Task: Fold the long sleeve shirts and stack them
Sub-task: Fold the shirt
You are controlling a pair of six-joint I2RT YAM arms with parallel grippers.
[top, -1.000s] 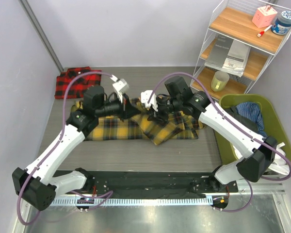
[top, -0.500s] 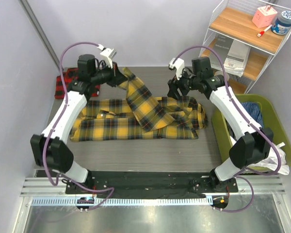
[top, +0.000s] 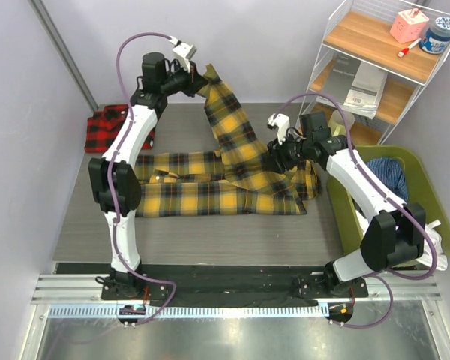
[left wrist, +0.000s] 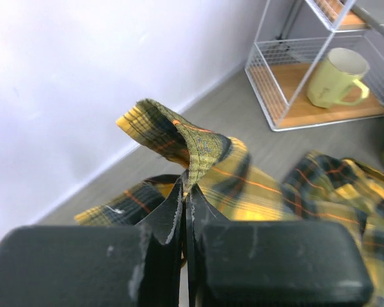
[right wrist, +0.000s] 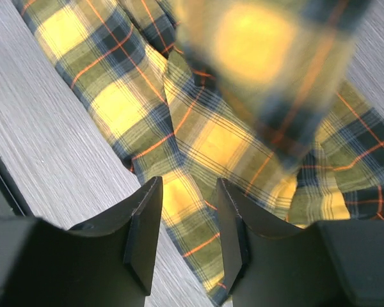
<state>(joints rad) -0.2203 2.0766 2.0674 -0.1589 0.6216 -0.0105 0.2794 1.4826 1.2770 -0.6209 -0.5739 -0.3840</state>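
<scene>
The red shirt (top: 109, 129) is seen folded at 10 o'clock, while the yellow shirt (top: 210, 191), unfolded at table (top: 195, 232) centre, is pinched and held up by the left fingers (left wrist: 184, 192), the right fingers (right wrist: 147, 214) spread above it.

**Colours and patterns, placed relative to the yellow shirt.** Yellow shirt (top: 210, 191): broad yellow squares crossed by black and dark-green bands, with thin orange lines showing at close range. Far left of it, red shirt (top: 105, 129) in red-and-black check. Beneath it, table (top: 187, 236) in grey streaked woodgrain. To its right, olive-green bin (top: 360, 153) holding a blue checked cloth (top: 386, 176). Beyond its right end, white wire shelf (top: 360, 34) with tan wooden boards. It carries a pale yellow-green mug (top: 340, 125), a pink box (top: 409, 25) and a blue-and-white jar (top: 440, 34). Over it, left arm (top: 131, 142) and right arm (top: 360, 176), white with black joints. Purple cable (top: 121, 64). Left gripper (left wrist: 185, 192) and right gripper (right wrist: 189, 185), black.
</scene>
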